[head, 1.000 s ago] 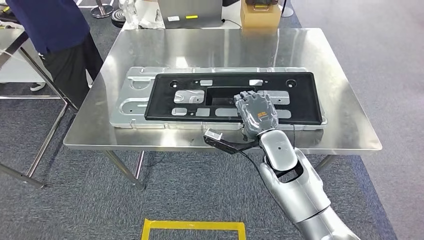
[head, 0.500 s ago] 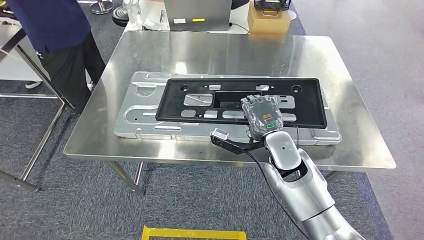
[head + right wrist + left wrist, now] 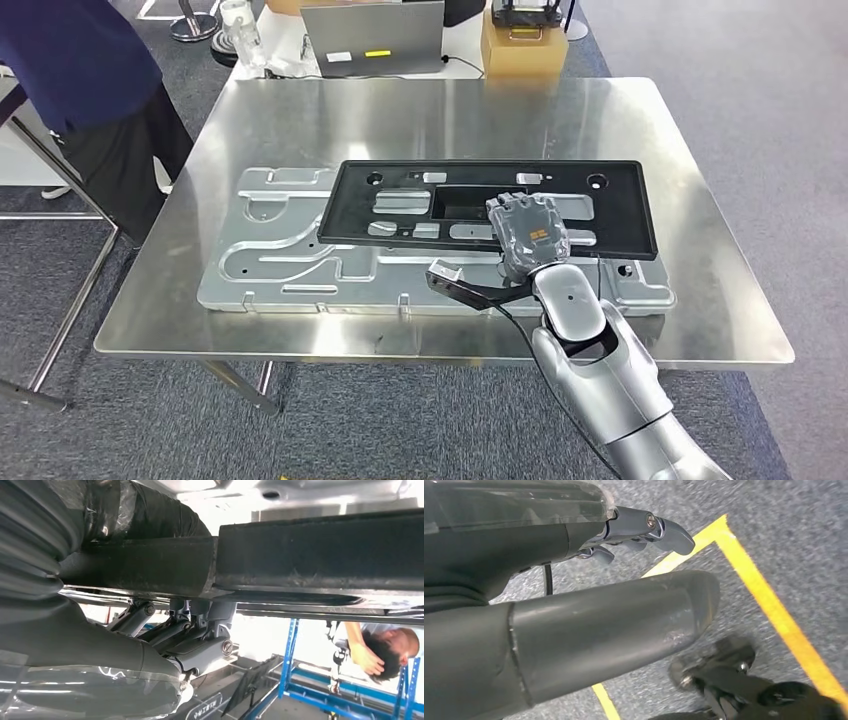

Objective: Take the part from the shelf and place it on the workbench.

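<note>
Black part (image 3: pixel 620 205); silver workbench (image 3: pixel 420 115); grey right hand (image 3: pixel 528 232).

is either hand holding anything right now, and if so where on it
The right hand grips the black part at its near long edge, right of the middle, fingers over the top. The left hand hangs over the floor, holding nothing.

No lettering legible anywhere, orange marking on the back of the right hand (image 3: pixel 527 232) too small to read, white and yellow stickers on grey laptop (image 3: pixel 372 38) unreadable
</note>
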Action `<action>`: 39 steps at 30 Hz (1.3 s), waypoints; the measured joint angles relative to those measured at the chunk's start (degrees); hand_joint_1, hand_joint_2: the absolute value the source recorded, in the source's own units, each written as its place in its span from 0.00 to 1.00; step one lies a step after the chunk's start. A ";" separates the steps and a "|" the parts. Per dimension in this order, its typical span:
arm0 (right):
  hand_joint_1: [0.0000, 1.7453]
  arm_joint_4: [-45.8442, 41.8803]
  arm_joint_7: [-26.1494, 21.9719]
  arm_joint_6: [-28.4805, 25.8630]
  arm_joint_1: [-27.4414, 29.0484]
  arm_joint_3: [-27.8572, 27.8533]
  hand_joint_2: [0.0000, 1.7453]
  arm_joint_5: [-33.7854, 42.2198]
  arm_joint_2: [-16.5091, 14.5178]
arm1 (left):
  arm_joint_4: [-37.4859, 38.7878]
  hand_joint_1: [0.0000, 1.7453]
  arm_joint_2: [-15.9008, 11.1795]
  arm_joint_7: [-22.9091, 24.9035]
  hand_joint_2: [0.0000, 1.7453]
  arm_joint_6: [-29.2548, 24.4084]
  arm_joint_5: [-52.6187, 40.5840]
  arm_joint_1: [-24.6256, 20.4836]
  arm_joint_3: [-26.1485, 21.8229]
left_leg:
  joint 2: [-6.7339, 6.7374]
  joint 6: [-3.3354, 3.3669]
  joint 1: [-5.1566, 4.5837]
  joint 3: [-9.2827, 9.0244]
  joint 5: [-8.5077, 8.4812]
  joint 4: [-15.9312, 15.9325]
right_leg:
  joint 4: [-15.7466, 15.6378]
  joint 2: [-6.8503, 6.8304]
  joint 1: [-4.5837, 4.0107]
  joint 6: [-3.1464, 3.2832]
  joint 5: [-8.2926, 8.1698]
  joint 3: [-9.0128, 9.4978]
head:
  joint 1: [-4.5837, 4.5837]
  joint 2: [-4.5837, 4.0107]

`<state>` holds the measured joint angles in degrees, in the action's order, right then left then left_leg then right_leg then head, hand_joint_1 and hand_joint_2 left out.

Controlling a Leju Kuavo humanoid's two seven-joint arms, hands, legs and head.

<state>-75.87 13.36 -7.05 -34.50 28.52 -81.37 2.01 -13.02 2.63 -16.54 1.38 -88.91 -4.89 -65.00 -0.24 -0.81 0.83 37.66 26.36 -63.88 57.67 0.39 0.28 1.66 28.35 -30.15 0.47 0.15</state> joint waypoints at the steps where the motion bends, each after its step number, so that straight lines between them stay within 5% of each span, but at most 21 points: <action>1: 1.00 0.04 0.00 0.01 -0.09 0.00 1.00 0.01 0.00 | 0.01 0.00 -0.01 0.00 0.00 0.00 0.00 -0.02 0.00 | 0.05 0.21 -0.12 -0.83 -1.49 3.03 | 0.06 0.01 -0.04 -0.31 0.54 0.50 | 0.00 0.00; 5: 1.00 0.30 -0.01 0.96 -0.12 -0.03 1.00 0.90 0.02 | 0.02 0.00 -0.03 0.01 0.00 -0.01 0.08 0.10 0.01 | 0.06 1.95 -0.39 -2.32 -1.98 5.55 | 0.79 -0.02 -0.16 -1.67 1.74 1.25 | 0.01 0.00; 7: 1.00 0.61 -0.04 1.37 -0.07 -0.14 1.00 1.59 0.02 | 0.02 0.00 -0.04 0.00 0.00 -0.01 0.14 0.06 0.02 | 0.00 2.66 -0.26 -3.20 -1.62 5.87 | 3.52 -0.09 -0.03 -2.17 2.54 0.20 | 0.02 0.00; 10: 1.00 1.52 -0.11 1.51 0.30 -0.49 1.00 2.53 0.02 | 0.02 0.00 -0.08 0.00 0.00 -0.01 0.26 -0.12 0.02 | -0.04 3.31 -0.26 -4.04 -0.74 5.98 | 13.63 -0.12 0.12 -2.68 6.16 -6.47 | 0.03 0.00; 12: 1.00 2.27 -0.11 1.50 1.05 -0.79 1.00 3.04 0.14 | 0.02 0.00 -0.13 0.04 0.00 -0.02 0.39 -0.03 0.02 | -0.17 3.37 -0.31 -5.00 0.13 5.96 | 16.86 -0.12 0.11 -2.71 6.28 -10.14 | 0.03 0.00; 13: 1.00 2.59 -0.11 1.49 1.37 -0.93 1.00 3.30 0.22 | 0.02 0.00 -0.15 0.06 0.00 -0.03 0.46 0.04 0.01 | -0.24 3.33 -0.35 -5.68 0.63 5.95 | 15.54 -0.12 0.09 -2.57 4.56 -10.56 | 0.03 0.00; 15: 1.00 3.26 -0.13 1.50 1.67 -1.34 1.00 3.90 0.42 | 0.04 0.00 -0.15 0.08 0.00 -0.10 0.57 0.17 0.01 | -0.32 3.14 -0.46 -7.21 1.68 5.95 | 8.55 -0.13 -0.18 -1.84 -1.39 -9.40 | 0.03 0.00; 17: 1.00 3.96 -0.17 1.54 1.73 -1.70 1.00 4.47 0.56 | 0.11 0.00 -0.09 0.05 0.00 -0.30 0.65 0.18 0.02 | -0.39 2.61 -0.56 -7.97 2.53 6.00 | 3.02 -0.17 -0.65 -1.05 -5.05 -8.23 | -0.01 0.00; 22: 1.00 5.03 -0.37 1.65 2.14 -2.08 1.00 5.03 0.76 | 0.15 0.00 -0.27 0.02 0.00 -0.64 0.82 0.01 0.02 | -0.25 1.13 -0.55 -7.61 3.59 3.87 | 0.32 -0.08 -0.34 0.07 -4.99 -6.35 | 0.03 0.00; 26: 1.00 5.92 -0.63 1.65 2.48 -2.25 1.00 5.60 0.74 | 0.17 0.00 -0.38 -0.01 0.00 -0.54 1.25 -0.08 0.02 | -0.13 -0.10 -0.10 -0.34 8.47 -8.84 | -0.21 -0.11 -0.09 0.63 -4.34 -5.13 | 0.02 0.00; 28: 1.00 6.48 -0.77 1.64 2.98 -2.25 1.00 5.86 0.74 | 0.17 0.00 -0.45 -0.02 0.00 -0.45 1.33 0.07 0.02 | -0.10 -0.42 0.05 1.16 7.07 -8.88 | -0.02 -0.06 -0.03 0.54 -3.87 -4.74 | 0.02 0.00; 31: 1.00 7.14 -1.05 1.61 3.27 -2.25 1.00 6.10 0.73 | 0.17 0.00 -0.56 -0.05 0.00 -0.42 1.36 0.13 0.02 | -0.07 -0.44 0.18 -1.91 0.41 1.70 | 0.59 0.03 0.01 0.02 -3.07 -4.26 | 0.03 0.00; 33: 1.00 7.63 -1.34 1.51 3.57 -2.25 1.00 6.17 0.64 | 0.17 0.00 -0.62 -0.07 0.00 -0.40 1.36 0.11 0.02 | -0.09 0.29 -0.05 -3.02 -0.60 5.24 | 0.94 0.10 -0.15 -0.55 -2.78 -4.50 | 0.03 0.00; 35: 1.00 8.30 -1.58 1.10 4.30 -2.25 1.00 6.20 0.33 | 0.17 0.00 -0.69 -0.05 0.00 -0.37 1.36 0.26 0.02 | -0.11 1.31 -0.14 -3.19 -0.67 5.56 | 1.02 0.12 -0.32 -1.14 -2.63 -4.66 | 0.03 0.00; 37: 0.50 9.14 -1.70 0.36 4.96 -2.25 0.50 6.22 -0.06 | 0.17 0.00 -0.71 -0.05 0.50 -0.30 1.36 0.39 0.02 | -0.09 2.00 0.09 -3.41 -1.14 5.96 | 2.23 0.03 -0.23 -1.70 -1.56 -5.02 | 0.04 0.00; 39: 0.00 10.27 -1.91 -0.31 5.30 -2.25 0.00 6.23 -0.40 | 0.17 0.00 -0.71 -0.05 1.00 -0.22 1.36 0.32 0.02 | -0.02 2.48 0.23 -3.57 -1.27 6.19 | 7.50 -0.06 -0.03 -2.16 1.53 -7.37 | 0.05 0.00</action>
<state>-65.60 11.45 -7.37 -29.20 26.27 -75.14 1.61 -12.85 1.92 -16.59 1.16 -87.56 -4.56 -64.98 -0.25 1.67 1.06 34.10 25.09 -57.68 65.17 0.33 0.26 -0.50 29.88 -37.52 0.52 0.15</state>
